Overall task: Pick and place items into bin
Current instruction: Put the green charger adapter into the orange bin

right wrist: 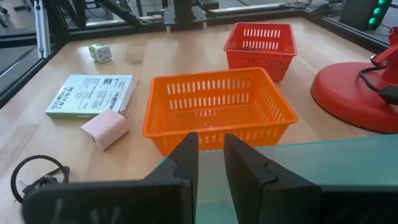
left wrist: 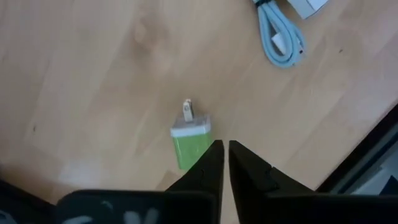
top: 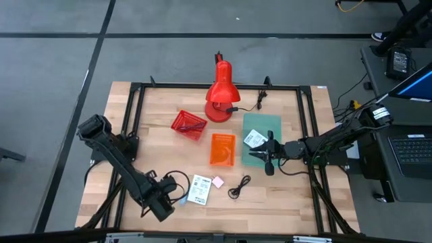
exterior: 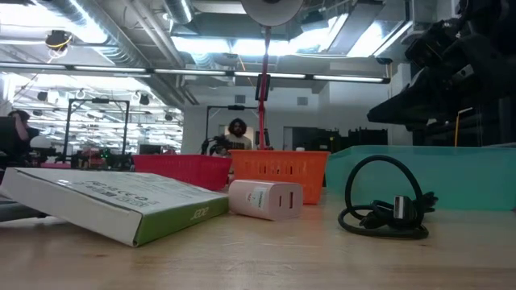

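Three bins sat on the table: a red basket (top: 188,124), an orange basket (top: 222,148) and a teal bin (top: 261,138), with the red desk lamp (top: 220,94) behind them. Loose items near the front edge counted one white printed box (top: 199,190), one pink charger cube (top: 218,181) touching its corner, one black coiled cable (top: 237,187) just beside, and one green-and-white plug (left wrist: 191,138). A second white packet (top: 253,139) lay inside the teal bin.

The left wrist view showed the green plug clearly, lying on its side on bare wood with its prong sticking out, and a pale blue cable (left wrist: 280,37) farther off; from above both were nearly hidden beside the left gripper (left wrist: 222,163). The low view showed the box's green edge and the cube's rounded pink face.

The left gripper hung over the plug with its fingers almost touching, holding nothing. The right gripper (right wrist: 210,163) hovered over the teal bin's near rim, fingers slightly apart and empty.
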Controlling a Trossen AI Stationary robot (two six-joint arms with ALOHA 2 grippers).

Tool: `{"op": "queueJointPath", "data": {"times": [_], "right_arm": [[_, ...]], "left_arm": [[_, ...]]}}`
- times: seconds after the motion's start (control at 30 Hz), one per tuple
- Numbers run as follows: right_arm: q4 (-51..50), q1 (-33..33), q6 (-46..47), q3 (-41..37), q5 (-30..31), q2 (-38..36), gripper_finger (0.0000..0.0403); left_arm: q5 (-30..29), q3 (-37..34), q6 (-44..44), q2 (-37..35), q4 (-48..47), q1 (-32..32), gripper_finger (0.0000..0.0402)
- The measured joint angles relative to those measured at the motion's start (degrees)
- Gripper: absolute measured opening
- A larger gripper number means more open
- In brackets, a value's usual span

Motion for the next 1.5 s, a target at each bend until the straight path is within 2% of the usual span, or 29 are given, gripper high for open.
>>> {"op": "queueJointPath", "data": {"times": [0.27, 0.47, 0.7, 1.23, 1.5], "right_arm": [[-0.1, 0.0, 0.0, 0.0, 0.0, 0.0, 0.0059], [-0.2, 0.0, 0.1, 0.0, 0.0, 0.0, 0.0059], [-0.9, 0.0, 1.5, 0.0, 0.0, 0.0, 0.0059], [-1.2, 0.0, 1.8, 0.0, 0.0, 0.0, 0.0059], [-1.2, 0.0, 2.7, 0.0, 0.0, 0.0, 0.0059]], "left_arm": [[-0.7, 0.0, -4.6, 0.0, 0.0, -3.1, 0.0092], [-3.8, 0.0, -7.2, 0.2, 0.0, -4.2, 0.0149], [-3.7, 0.0, -8.6, 1.8, -0.3, -4.2, 0.0195], [-0.3, -2.3, -9.5, 5.8, -2.2, -4.0, 0.0205], [-0.4, -7.6, -9.7, 5.8, 6.8, -4.0, 0.0205]]}}
